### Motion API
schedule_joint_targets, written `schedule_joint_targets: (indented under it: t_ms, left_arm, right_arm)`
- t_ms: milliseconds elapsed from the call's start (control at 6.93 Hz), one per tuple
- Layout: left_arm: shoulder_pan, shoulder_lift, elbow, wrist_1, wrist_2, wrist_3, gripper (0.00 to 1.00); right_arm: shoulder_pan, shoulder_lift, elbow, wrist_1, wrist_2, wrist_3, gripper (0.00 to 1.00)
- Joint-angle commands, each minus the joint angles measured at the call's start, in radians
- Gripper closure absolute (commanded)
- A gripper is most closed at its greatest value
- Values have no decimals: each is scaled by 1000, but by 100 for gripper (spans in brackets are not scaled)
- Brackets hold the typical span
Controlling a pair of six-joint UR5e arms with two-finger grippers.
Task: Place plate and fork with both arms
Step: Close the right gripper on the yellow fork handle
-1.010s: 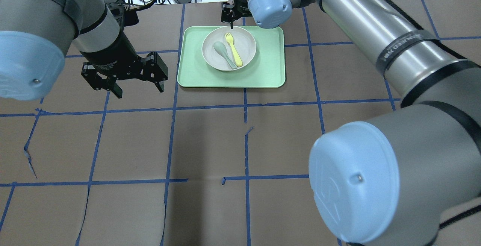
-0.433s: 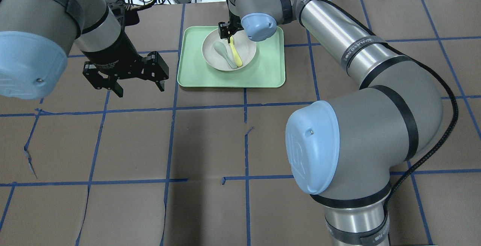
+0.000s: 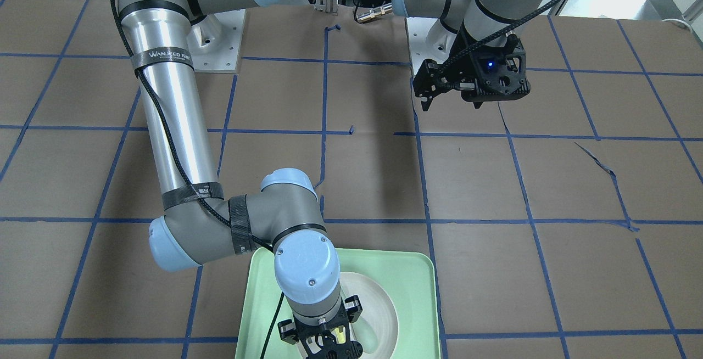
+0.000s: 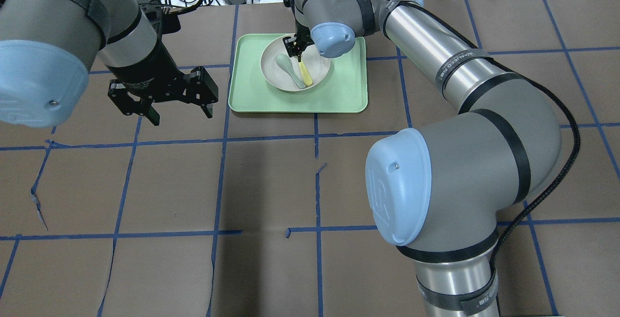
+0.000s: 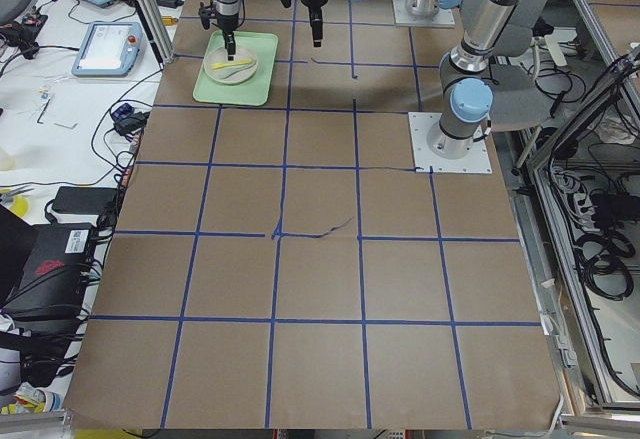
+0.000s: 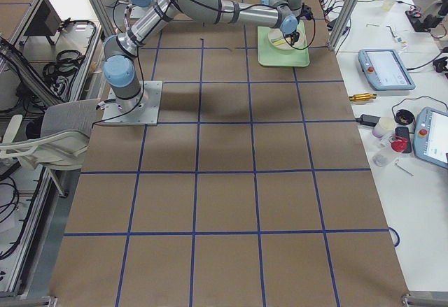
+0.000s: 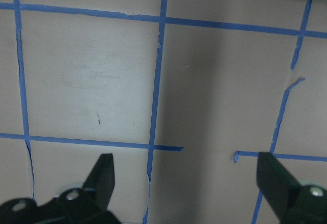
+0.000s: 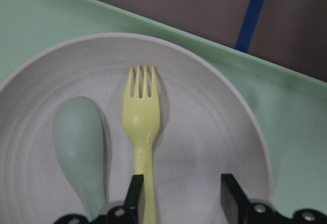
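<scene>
The right end effector (image 8: pixel 182 187) sits low over the plate (image 8: pixel 214 132), jaws apart and gripping nothing; in its wrist view the fork (image 8: pixel 142 117) lies flat on the plate, tines toward 12 o'clock and handle running to 6 o'clock; the handle passes between the fingers, just beside the one on the 9 o'clock side; the spoon (image 8: pixel 79 142) lies just beside the fork at 9 o'clock; the plate rests in the tray (image 8: pixel 286 106).

The step in hand looks like the grasp on the fork handle; to do it well, I would nudge toward 9 o'clock so the handle sits centred, keep that finger off the spoon, close low on the flat handle, then lift straight up; the left end effector (image 4: pixel 180 113) hovers wide open and empty over the counter (image 4: pixel 266 186), at 9 o'clock of the tray.
</scene>
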State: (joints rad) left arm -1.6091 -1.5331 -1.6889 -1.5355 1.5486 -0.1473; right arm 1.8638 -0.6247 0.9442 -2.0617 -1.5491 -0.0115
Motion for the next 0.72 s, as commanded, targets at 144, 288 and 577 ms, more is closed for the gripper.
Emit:
schedule_joint_targets:
  t_ms: [144,288,577]
  left_arm:
    - [0,-2,0,2,1,0,0]
    - [0,-2,0,2,1,0,0]
    - [0,-2,0,2,1,0,0]
  right_arm:
    - [0,0,1,0,16,1,48]
    - [0,-1,2,0,20,5,48]
    - [2,-6,24,2,29,10,48]
